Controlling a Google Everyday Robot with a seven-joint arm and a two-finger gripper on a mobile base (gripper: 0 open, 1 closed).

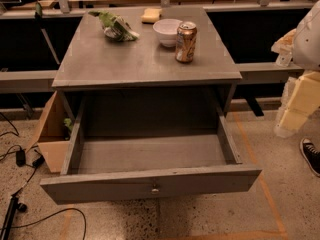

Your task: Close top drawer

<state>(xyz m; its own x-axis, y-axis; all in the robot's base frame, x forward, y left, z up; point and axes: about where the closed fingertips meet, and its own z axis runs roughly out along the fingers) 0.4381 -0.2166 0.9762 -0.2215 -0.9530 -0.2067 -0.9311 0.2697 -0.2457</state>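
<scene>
The top drawer (150,183) of the grey wooden cabinet (100,64) is pulled far out toward me. Its deep box is empty inside, and its plain front panel carries one small round metal knob (155,188). My arm shows at the right edge as white and cream-coloured segments (300,99). My gripper (283,48) is at the far right, level with the cabinet top, off to the side of the drawer and touching nothing.
On the cabinet top stand a soda can (185,42), a white bowl (167,31), a yellow sponge (151,15) and a green bag (117,28). A cardboard box (50,134) and cables (20,159) lie at the left. A person's shoe (311,155) is at the right.
</scene>
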